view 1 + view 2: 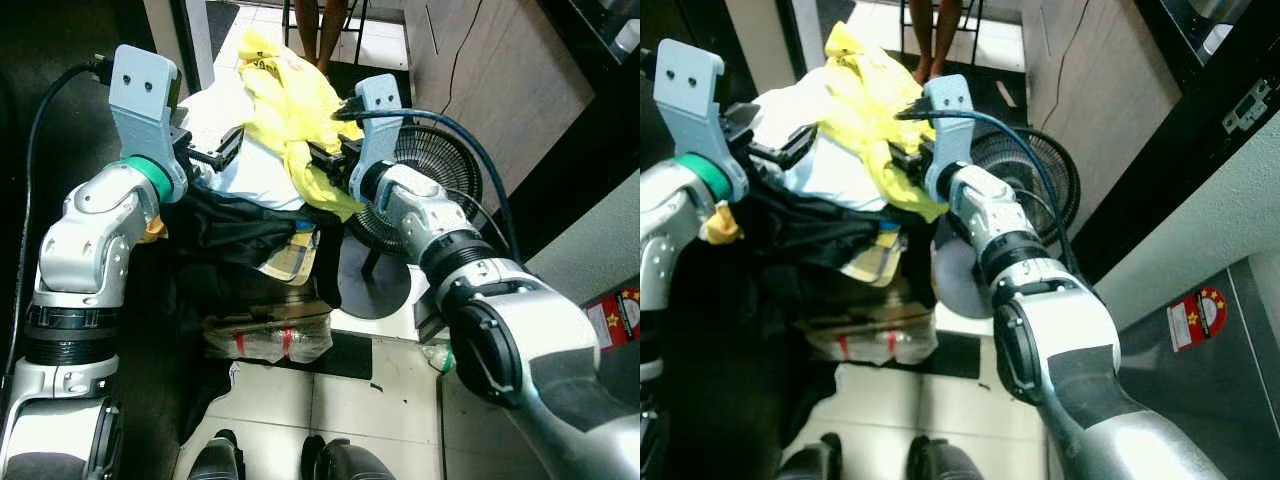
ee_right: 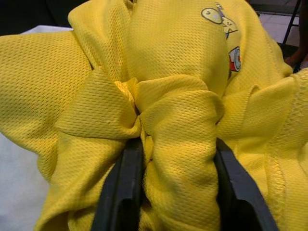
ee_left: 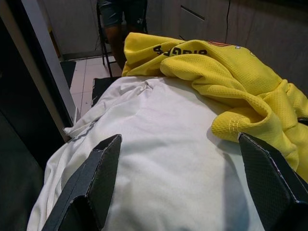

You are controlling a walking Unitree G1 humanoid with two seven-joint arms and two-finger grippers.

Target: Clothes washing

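The yellow jersey (image 1: pixel 290 110) lay draped over the top of a heap of laundry, partly covering a white garment (image 3: pixel 163 163) that sat above a black garment (image 1: pixel 235 230). The right gripper (image 2: pixel 175 187) had its fingers apart on either side of a bunched fold of the yellow jersey at the heap's right side. The left gripper (image 3: pixel 178 178) hovered with its fingers spread apart just over the white garment, beside the jersey's edge. A floor fan (image 1: pixel 435 165) stood behind the right arm.
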